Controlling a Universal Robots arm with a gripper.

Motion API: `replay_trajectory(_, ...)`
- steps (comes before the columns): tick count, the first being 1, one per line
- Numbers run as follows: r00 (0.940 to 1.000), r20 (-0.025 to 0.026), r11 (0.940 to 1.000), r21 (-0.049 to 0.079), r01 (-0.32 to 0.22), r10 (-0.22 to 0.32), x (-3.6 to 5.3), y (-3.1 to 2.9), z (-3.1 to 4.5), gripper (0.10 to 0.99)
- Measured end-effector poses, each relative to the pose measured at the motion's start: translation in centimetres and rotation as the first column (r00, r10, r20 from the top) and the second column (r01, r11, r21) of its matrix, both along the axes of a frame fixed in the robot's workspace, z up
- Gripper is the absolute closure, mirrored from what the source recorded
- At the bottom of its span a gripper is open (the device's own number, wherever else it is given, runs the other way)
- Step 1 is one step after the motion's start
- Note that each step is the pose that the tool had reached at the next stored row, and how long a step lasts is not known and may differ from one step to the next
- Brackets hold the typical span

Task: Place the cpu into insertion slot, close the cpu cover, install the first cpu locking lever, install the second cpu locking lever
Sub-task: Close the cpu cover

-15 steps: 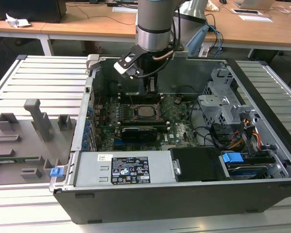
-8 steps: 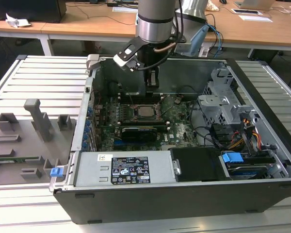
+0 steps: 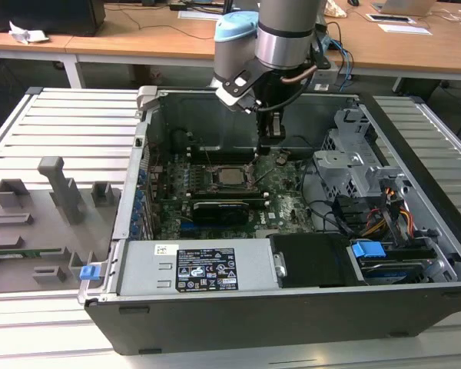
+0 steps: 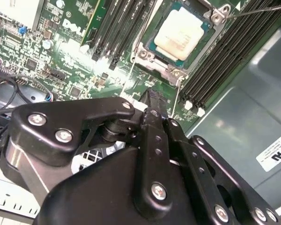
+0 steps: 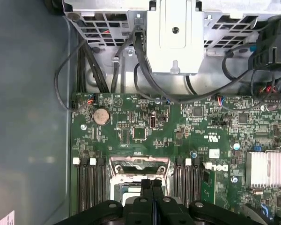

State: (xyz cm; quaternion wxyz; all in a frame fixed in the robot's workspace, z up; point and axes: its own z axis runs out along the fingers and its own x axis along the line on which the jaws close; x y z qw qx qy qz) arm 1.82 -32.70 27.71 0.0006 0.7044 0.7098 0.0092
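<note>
Case (image 3: 215,315): open, motherboard (image 3: 284,201) on its floor.
Gripper (image 3: 273,129): inside, over the board's far edge in the exterior view; jaws pressed together, holding nothing.
Cpu (image 4: 180,30): seated in insertion slot (image 5: 139,176), cpu cover (image 4: 160,64) apparently down.
Risk: 1 off-line press could gouge the board or skew the cover.

Exterior view: bright, even overhead room light, we see no hard shadows on slatted table (image 3: 61,123). Case interior darker, we note shade on back wall (image 3: 207,127) at 12 o'clock. Second wrist view: white glare washes cpu (image 4: 180,33), glare streak on motherboard (image 4: 124,82); gripper (image 4: 151,98) near-black, small highlights. First wrist view dimmer, side panel (image 5: 28,117) flat grey.
</note>
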Motion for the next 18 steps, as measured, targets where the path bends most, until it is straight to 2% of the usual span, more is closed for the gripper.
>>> replay_trajectory(6, 1.0, 0.0, 1.0, 0.0, 0.0, 0.0, 0.86, 0.01, -0.12, 0.976)
replay_trajectory(9, 1.0, -0.0003, 1.0, 0.0, -0.001, 0.001, 1.56, 0.04, -0.24, 0.976)
replay_trajectory(18, 1.0, -0.0004, 1.0, 0.0, -0.005, 0.005, 2.79, 0.84, -1.01, 0.976)
